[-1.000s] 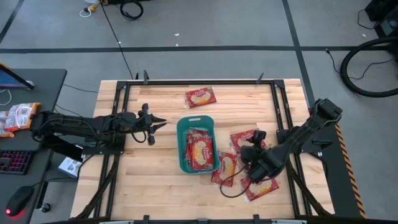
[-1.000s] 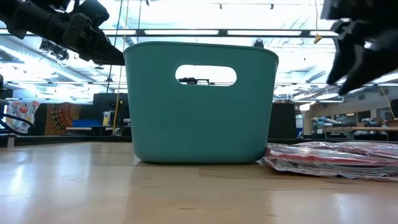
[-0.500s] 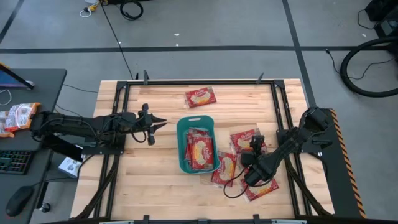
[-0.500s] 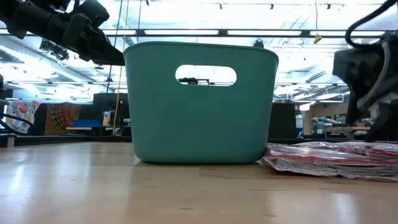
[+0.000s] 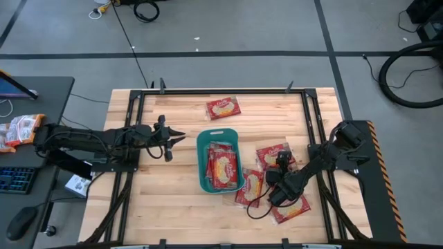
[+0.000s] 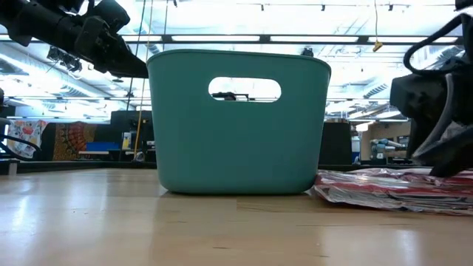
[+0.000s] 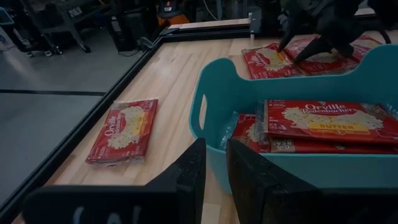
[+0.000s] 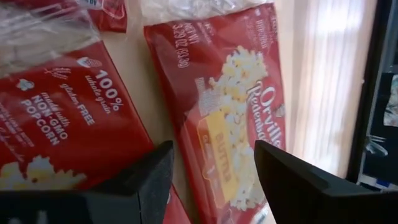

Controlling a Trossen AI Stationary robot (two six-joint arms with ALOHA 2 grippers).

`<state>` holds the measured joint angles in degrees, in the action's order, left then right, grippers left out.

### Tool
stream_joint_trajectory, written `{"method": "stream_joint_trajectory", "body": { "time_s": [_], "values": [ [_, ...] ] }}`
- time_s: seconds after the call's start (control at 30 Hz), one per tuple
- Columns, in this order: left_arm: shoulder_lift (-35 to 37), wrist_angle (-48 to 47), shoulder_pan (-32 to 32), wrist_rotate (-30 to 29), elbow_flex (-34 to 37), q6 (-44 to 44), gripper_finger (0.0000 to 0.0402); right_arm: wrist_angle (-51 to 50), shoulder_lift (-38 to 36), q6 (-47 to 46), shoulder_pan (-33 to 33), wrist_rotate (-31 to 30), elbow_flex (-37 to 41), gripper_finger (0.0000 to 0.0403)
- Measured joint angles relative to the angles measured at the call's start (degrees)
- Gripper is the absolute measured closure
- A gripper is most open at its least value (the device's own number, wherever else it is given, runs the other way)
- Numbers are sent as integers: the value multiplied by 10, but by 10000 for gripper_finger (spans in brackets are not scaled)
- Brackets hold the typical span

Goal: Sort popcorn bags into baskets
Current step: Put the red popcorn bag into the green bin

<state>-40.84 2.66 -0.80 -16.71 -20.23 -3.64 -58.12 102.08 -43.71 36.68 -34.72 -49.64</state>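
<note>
1. The pale wooden plank tabletop (image 5: 173, 200) carries everything, framed by black rails.
2. The teal plastic rectangular bin (image 5: 217, 160) with a handle slot stands near the middle, placed between the arms so either can likely reach it; a few glossy red popcorn packets (image 7: 329, 124) with cream labels already lie flat inside.
3. A loose cluster of red packets (image 5: 266, 181) lies on the tabletop just beside the bin's right side, overlapping, so they probably need lifting one at a time.
4. One lone red packet (image 5: 223, 108) lies apart near the far edge.
5. The right pincer (image 5: 275, 195) is low over the cluster, fingers (image 8: 140, 180) spread apart above a packet (image 8: 233, 124), apparently lining up a grasp.
6. The left pincer (image 5: 176, 137) waits left of the bin, fingers (image 7: 189, 174) nearly together, holding nothing.
</note>
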Motion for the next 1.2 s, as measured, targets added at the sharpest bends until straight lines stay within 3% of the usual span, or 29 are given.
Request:
{"method": "stream_joint_trajectory", "body": {
  "time_s": [0.33,0.73,1.2],
  "values": [
    [0,0,0,0,0,0,333,61,-3,18,-16,-8,38,223],
    [0,0,0,0,0,0,333,55,0,15,-17,-5,37,391],
    [0,1,0,0,0,0,333,-165,1,4,-16,-76,-109,398]
  ]
}}
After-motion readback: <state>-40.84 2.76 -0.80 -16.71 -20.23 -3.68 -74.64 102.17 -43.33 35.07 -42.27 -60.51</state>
